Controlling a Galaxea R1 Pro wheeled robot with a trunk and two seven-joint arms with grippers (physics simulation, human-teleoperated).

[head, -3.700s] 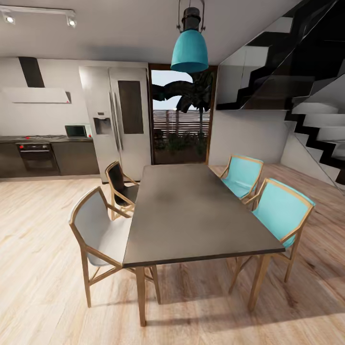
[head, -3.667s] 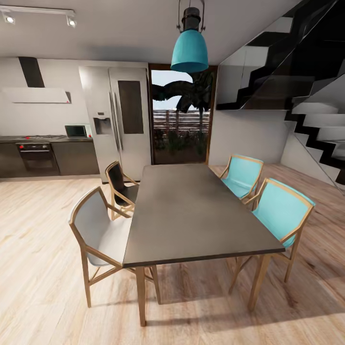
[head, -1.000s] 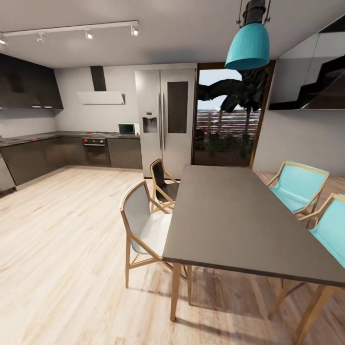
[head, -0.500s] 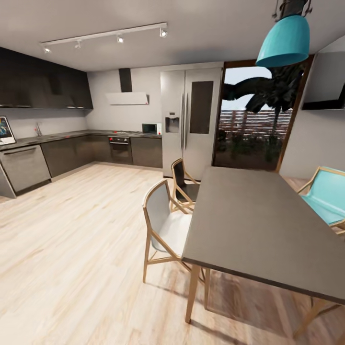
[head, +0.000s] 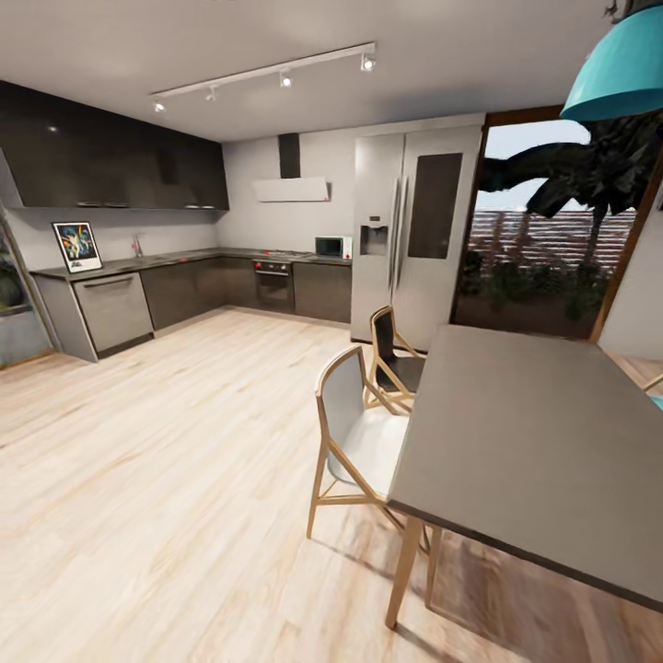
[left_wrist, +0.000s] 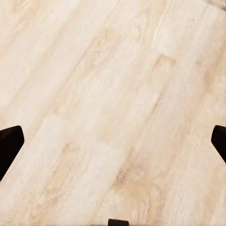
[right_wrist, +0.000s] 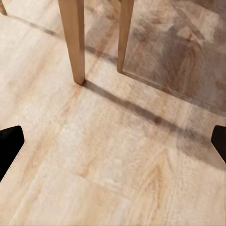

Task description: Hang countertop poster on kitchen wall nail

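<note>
Poster [head: 77, 246] propped upright on kitchen countertop [head: 138, 264], far left. Left pincer [left_wrist: 113, 141] wide over wood floor [left_wrist: 113, 94]. Right pincer [right_wrist: 113, 141] wide near table legs [right_wrist: 73, 40].

We see a pale wooden floor [head: 166, 460] filling the lower left of the frame. At the right stands a dark dining table [head: 534, 451] with a white chair [head: 359, 442] and a black chair [head: 394, 354] beside it. A teal hanging lamp [head: 622, 69] shows at the upper right, over a tall window [head: 552, 249] with dark foliage. Near the centre stands a steel fridge [head: 414, 244]. Dark wall cupboards [head: 110, 161] run along the upper left, under a ceiling light rail [head: 267, 74].
</note>
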